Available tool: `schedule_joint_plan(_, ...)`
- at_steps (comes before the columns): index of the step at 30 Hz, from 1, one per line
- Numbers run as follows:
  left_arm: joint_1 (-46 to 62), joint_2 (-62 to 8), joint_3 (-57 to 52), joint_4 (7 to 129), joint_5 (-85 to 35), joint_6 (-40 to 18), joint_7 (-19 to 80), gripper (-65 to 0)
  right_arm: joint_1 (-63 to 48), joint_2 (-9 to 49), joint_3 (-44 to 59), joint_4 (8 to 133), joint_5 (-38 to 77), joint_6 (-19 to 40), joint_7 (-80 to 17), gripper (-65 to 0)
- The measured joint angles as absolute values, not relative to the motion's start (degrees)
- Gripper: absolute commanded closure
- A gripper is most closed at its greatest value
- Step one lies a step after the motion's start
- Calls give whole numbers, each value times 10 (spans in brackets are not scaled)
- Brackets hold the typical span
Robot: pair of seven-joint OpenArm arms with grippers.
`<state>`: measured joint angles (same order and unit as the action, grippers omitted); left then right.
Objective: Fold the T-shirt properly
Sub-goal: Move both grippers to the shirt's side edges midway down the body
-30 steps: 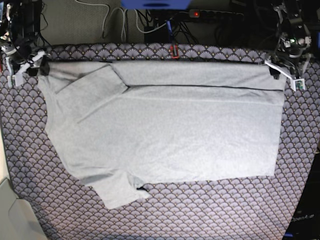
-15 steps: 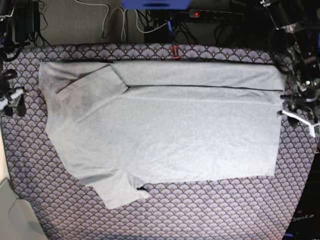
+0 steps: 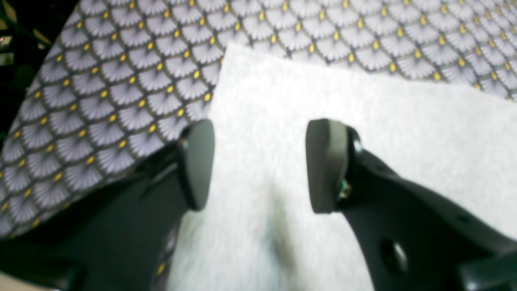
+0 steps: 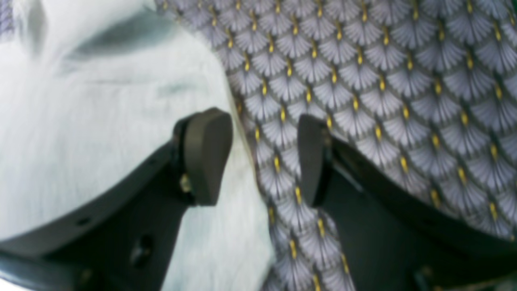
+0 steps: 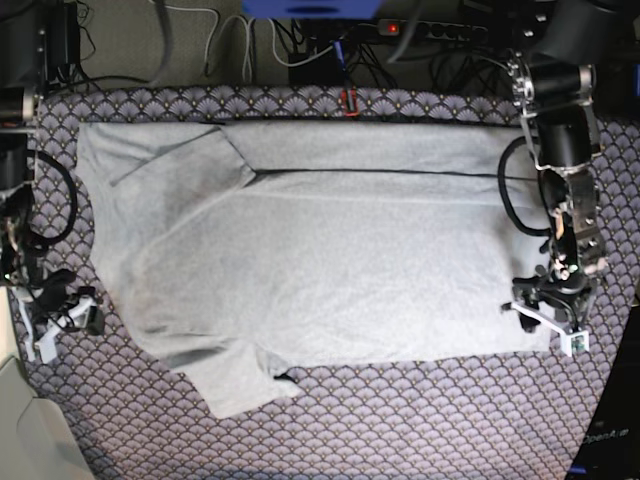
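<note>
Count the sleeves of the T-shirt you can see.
2. One sleeve is folded in over the T-shirt at the upper left of the base view; the other sleeve sticks out at the lower left edge.

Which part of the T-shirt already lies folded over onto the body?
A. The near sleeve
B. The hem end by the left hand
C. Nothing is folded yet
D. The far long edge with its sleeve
D: in the base view the far edge of the T-shirt lies doubled along a straight crease, its sleeve angled across the body.
</note>
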<state>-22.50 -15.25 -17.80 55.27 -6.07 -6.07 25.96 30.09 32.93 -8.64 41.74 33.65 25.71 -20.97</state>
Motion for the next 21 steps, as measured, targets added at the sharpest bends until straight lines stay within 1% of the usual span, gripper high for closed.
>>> schedule_joint_plan(4,-264,-153,-175,457,-58,-58,224,-353,347,322,-145,317,334,252,-152,-310)
schedule_joint_plan(8,-294,-152,-175,369,-58,-58,149,-353,362,302,-196,263,334,253,-102,-310)
schedule_joint_plan(11,-290,-151,-175,332,-58,-60,105,-353,360,291,-204,255,334,253,-82,-310)
schedule_joint_plan(19,-328,-155,-175,248,-58,-59,46,-353,361,275,-204,255,332,253,-74,-311)
schedule_joint_plan(21,-330,-156,-175,232,-58,-58,31,-353,362,271,-201,255,306,251,-67,-310)
